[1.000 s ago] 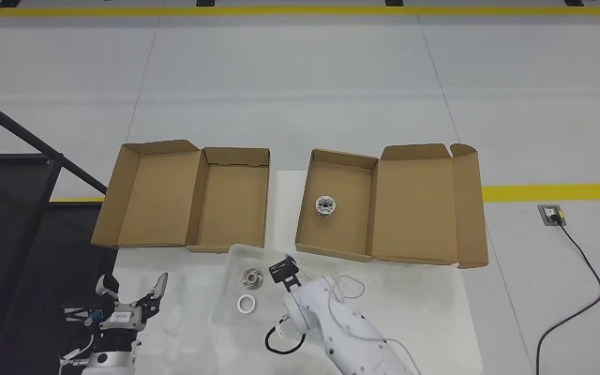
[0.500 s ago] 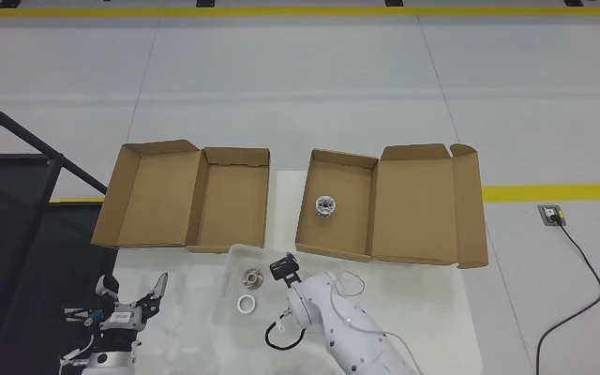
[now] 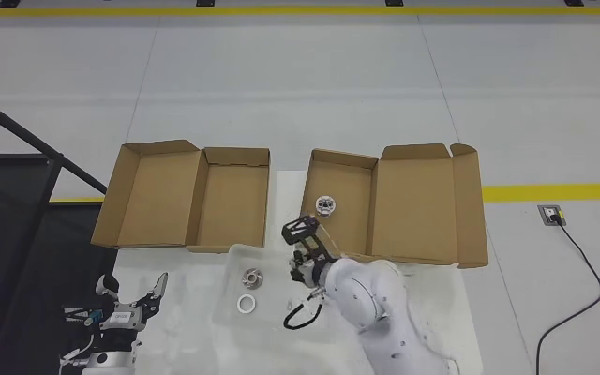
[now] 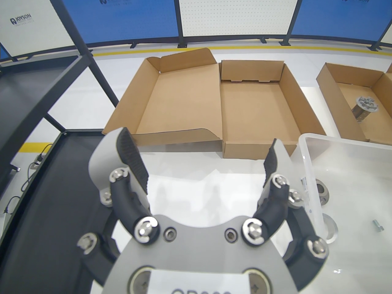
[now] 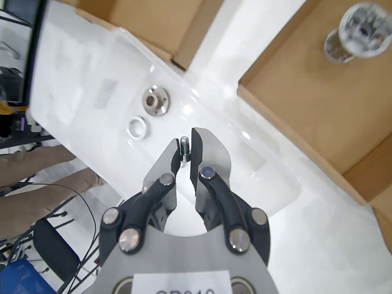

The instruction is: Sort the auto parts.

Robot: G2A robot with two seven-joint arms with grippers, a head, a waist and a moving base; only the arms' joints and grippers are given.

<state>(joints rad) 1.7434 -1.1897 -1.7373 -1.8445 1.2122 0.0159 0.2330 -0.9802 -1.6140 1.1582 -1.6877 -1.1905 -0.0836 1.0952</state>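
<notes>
My right gripper is shut on a small silver bolt, held above the clear tray. In the top view this gripper hangs over the back part of the tray. In the tray lie a metal flange and a white ring; the left wrist view also shows a small bolt there. A round metal part stands in the right box. My left gripper is open with nothing in it, at the table's near left corner.
The left cardboard box is open with nothing inside, its lid folded out to the left. The right box's lid lies open to the right. A black rack stands left of the table. A cable hangs from the right arm.
The right arm has lifted out of the tray and swung back and right toward the right box, its gripper now showing from above. The left arm has not moved.
</notes>
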